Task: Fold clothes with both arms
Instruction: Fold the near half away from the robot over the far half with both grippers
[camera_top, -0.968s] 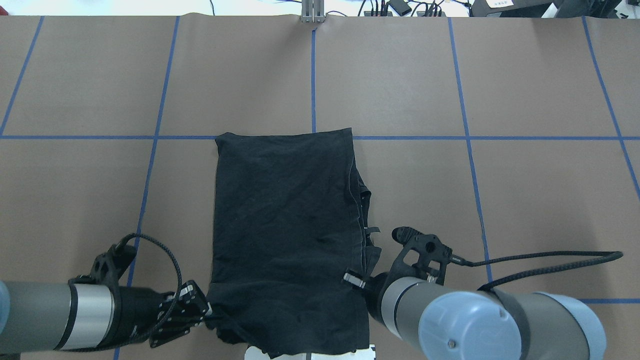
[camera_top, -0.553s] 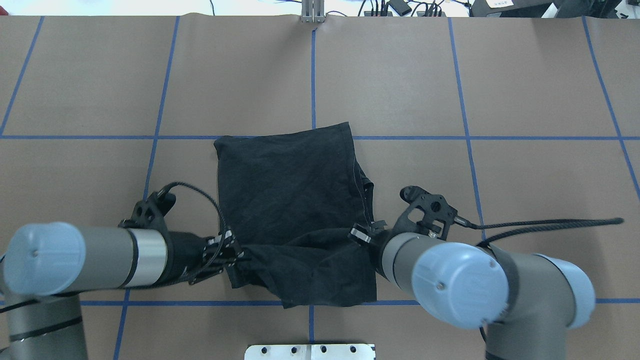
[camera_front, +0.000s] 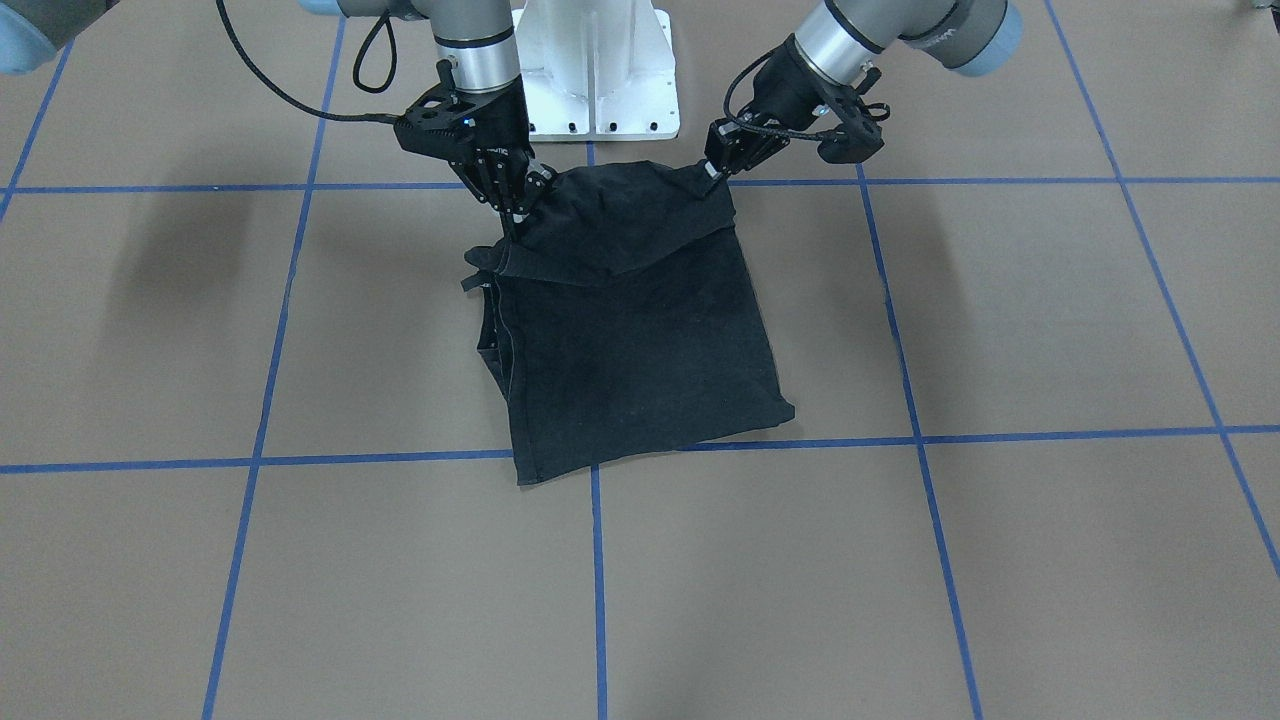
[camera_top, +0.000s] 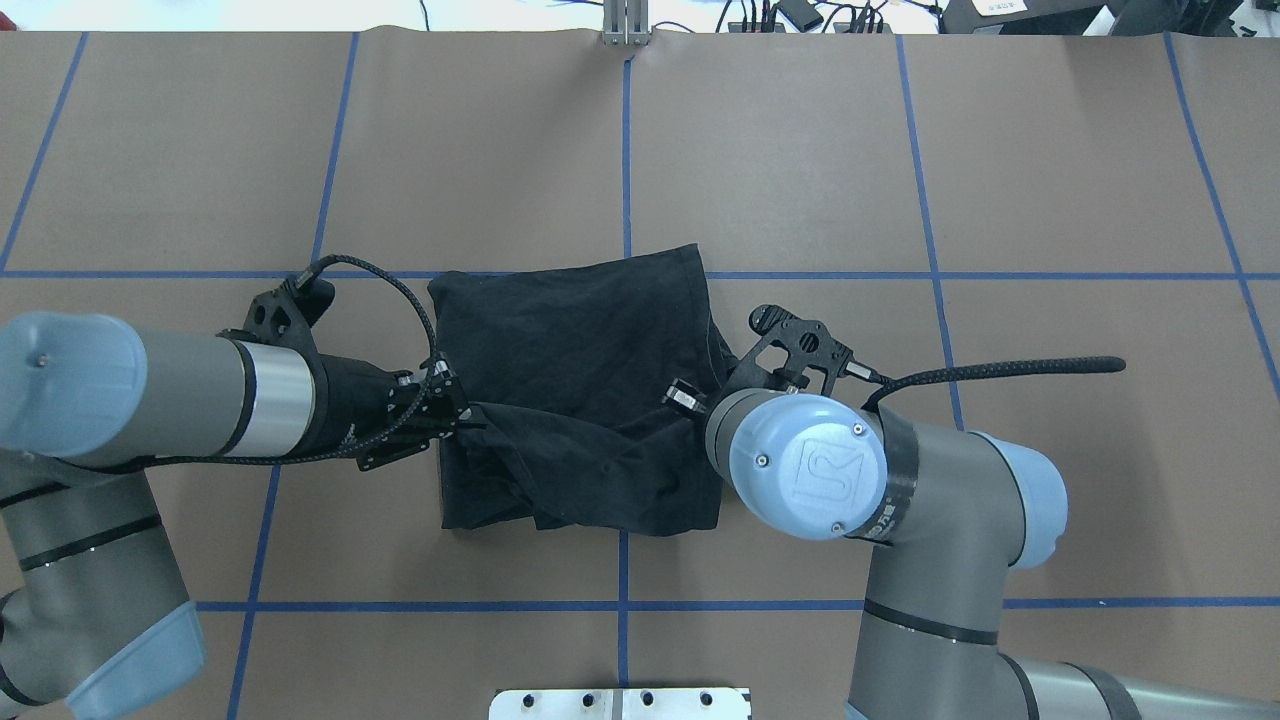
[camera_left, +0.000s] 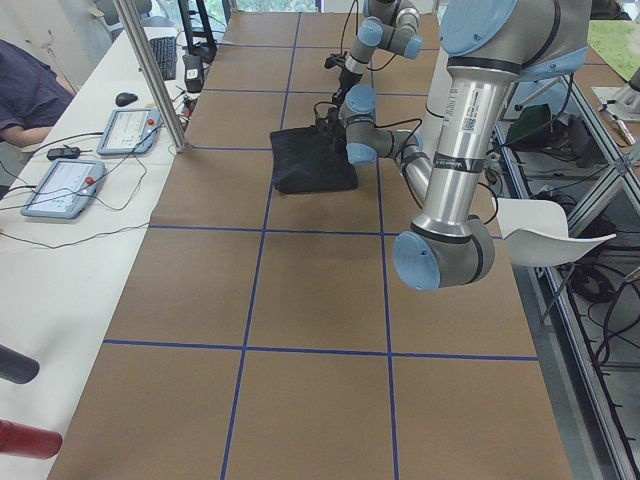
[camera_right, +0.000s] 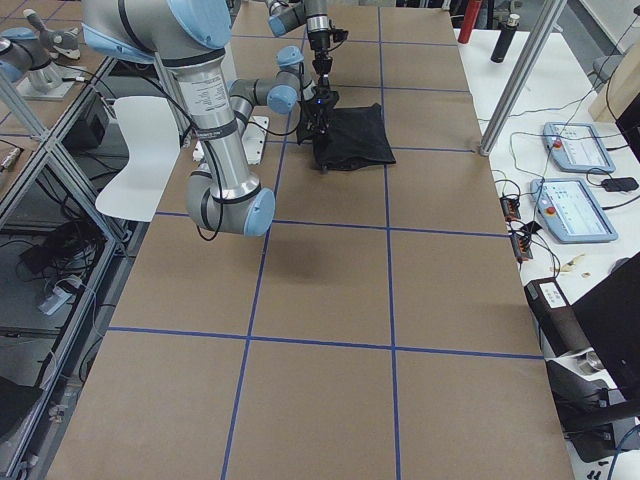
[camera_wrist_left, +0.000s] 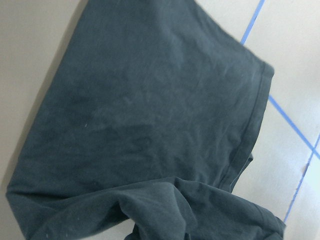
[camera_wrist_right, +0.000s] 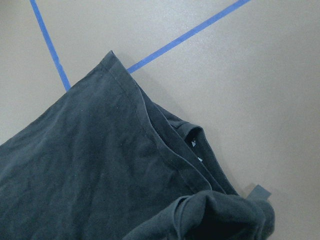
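Sagging midway, the shirt (camera_top: 570, 400) is being clamped by the left gripper (camera_top: 455, 410) and right gripper (camera_top: 690, 398); uneven travel may skew the fold.

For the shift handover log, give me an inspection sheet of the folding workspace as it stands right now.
Surface: brown table with a blue tape grid.
Job's things: black T-shirt, robot-side edge lifted over the rest.
Clutter: nothing seen.
Grippers: left tool and right tool each shut on a corner of that edge.
Cables: black braided cable at each wrist.
Surroundings: pendants beside the table; a seated person.
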